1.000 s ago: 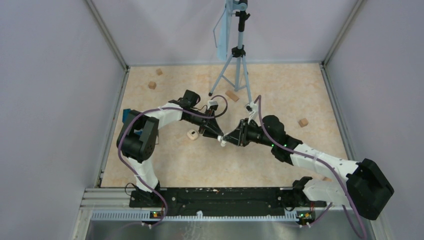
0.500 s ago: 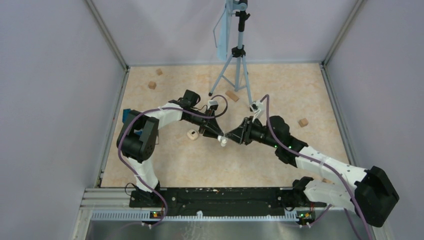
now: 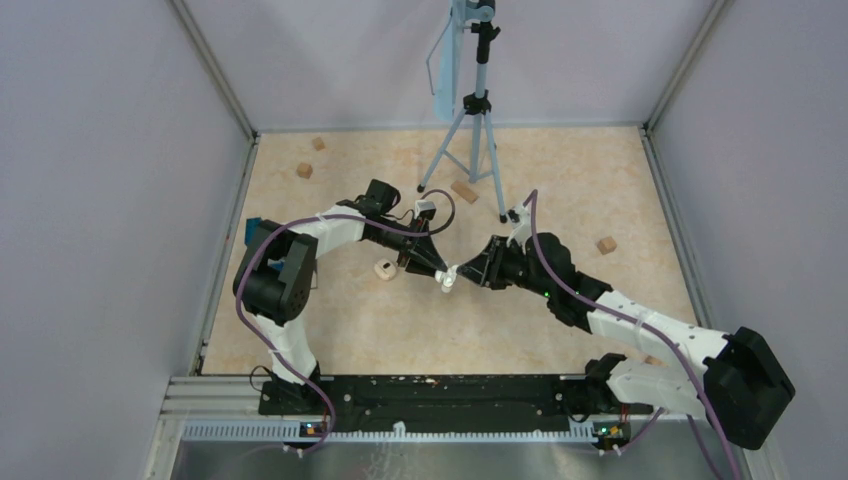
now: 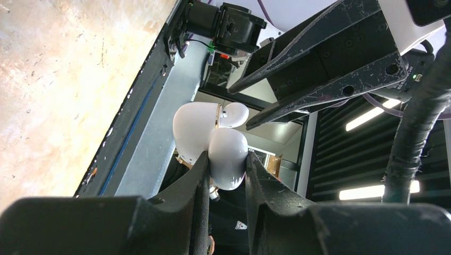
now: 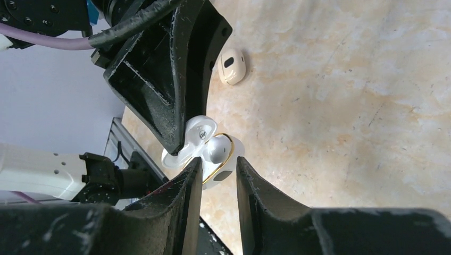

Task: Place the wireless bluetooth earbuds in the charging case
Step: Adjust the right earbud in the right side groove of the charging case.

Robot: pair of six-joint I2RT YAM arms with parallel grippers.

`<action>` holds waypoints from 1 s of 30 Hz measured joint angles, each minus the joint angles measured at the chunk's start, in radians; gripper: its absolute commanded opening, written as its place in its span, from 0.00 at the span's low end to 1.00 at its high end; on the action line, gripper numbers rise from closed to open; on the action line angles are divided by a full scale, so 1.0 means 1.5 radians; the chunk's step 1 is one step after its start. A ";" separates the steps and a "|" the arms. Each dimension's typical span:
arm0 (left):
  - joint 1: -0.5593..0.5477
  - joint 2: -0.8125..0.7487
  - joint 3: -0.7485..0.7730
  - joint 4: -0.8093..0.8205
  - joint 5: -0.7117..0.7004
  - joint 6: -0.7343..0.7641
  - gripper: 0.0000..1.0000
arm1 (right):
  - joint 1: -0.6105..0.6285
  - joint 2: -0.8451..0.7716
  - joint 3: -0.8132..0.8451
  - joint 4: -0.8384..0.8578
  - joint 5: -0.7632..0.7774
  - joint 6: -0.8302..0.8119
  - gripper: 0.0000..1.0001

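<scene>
Both arms meet over the middle of the tabletop, nose to nose. The left gripper is pinching the charging case by its lid, which is swung open. The case looks to be held up off the surface rather than resting on it.

The right gripper is right up against the open mouth. Its jaws stand a little apart, with one white earbud just off their tips and nothing visibly clamped. That earbud sits inside the gold-rimmed opening and looks seated or very nearly so; whether it is fully home in its well I can't tell. I make out only that one bud in the case, so I'd call this roughly halfway — a second bud to fetch and the lid to shut.

Around them, a tripod stands at the far side with its legs just beyond the two wrists. Tan wooden blocks lie scattered far left, far centre and right, well apart from the action. A small cream rounded piece — possibly another case — lies on the tabletop just left of the left gripper. Nothing blocks the case's mouth except the gripper tips crowding it.
</scene>
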 measured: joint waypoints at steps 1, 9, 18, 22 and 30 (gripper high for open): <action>0.000 0.000 0.000 0.000 0.000 0.000 0.00 | 0.000 0.003 0.000 0.002 -0.004 0.003 0.29; 0.000 0.000 0.000 0.000 0.000 0.000 0.00 | 0.000 0.012 0.000 0.016 -0.022 0.004 0.20; 0.000 0.000 -0.002 0.001 0.000 0.000 0.00 | 0.000 0.024 0.000 0.023 -0.043 0.004 0.18; 0.001 0.000 -0.002 0.001 0.000 0.000 0.00 | 0.000 0.024 0.000 0.034 -0.051 0.004 0.17; 0.003 0.000 -0.004 0.000 -0.003 0.000 0.00 | -0.001 0.044 0.001 0.053 -0.077 0.004 0.16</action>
